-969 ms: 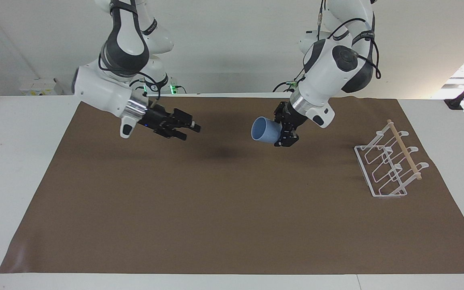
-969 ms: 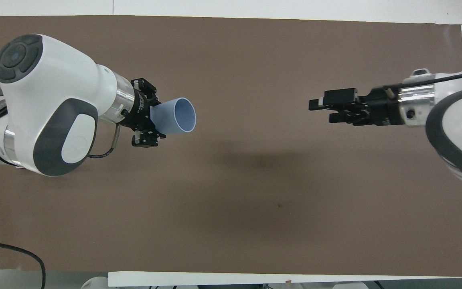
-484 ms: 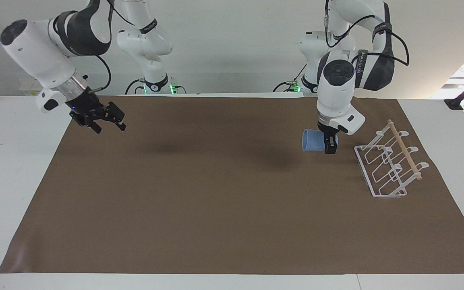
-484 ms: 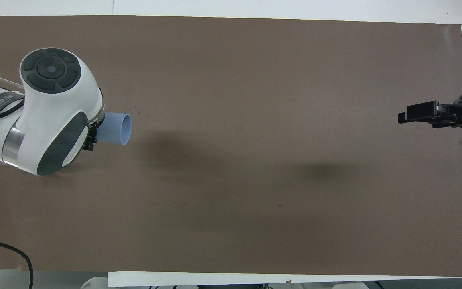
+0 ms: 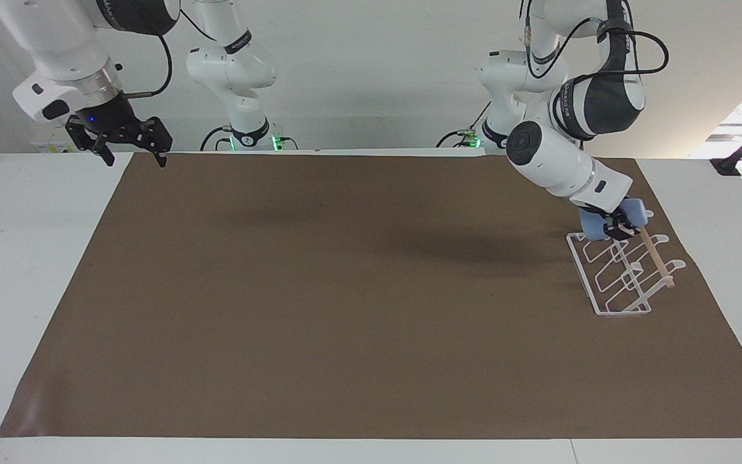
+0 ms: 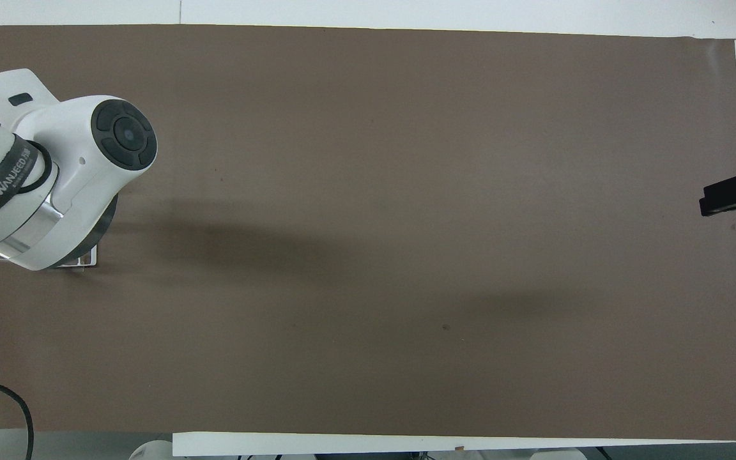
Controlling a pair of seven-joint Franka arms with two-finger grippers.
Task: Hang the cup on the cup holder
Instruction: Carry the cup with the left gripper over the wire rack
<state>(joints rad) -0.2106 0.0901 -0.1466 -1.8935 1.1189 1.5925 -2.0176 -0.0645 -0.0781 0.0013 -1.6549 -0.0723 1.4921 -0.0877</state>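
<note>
1. Facing view is showing the counter (image 5: 358,309) carrying the cup holder (image 5: 609,308) at the left arm's end.
2. Left tool (image 5: 617,230) is clamping the cup (image 5: 593,227) over the holder's prongs; light, stiff, likely slippery, so gripping the wall suits.
3. Right tool (image 5: 129,149) is waiting, fingers apart, over the counter's edge.

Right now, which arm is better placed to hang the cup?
Left. The left gripper holds the cup over the rack; the right gripper waits open and empty at the other end.

Two high cameras look down on one brown mat (image 5: 345,290).
</note>
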